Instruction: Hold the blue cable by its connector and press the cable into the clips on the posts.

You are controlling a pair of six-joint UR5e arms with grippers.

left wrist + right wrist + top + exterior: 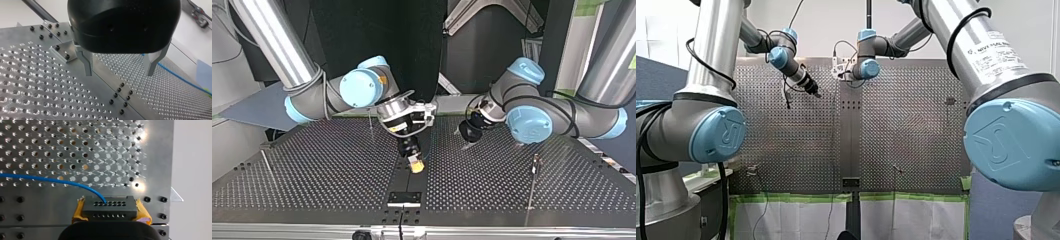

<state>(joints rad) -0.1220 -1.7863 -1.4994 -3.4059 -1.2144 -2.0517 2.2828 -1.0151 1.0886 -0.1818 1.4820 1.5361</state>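
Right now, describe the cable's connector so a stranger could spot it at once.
Over the middle of the perforated table, find my right gripper with yellow pads. Clamped between them is the connector: a dark block with two rows of small holes, the only thing the blue cable runs into.

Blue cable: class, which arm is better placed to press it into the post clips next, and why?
My right arm: the right tool is shut on the connector, the blue cable running from it. The left tool hangs open and empty over the perforated table.

Connector (109,208) in my right tool (110,210)
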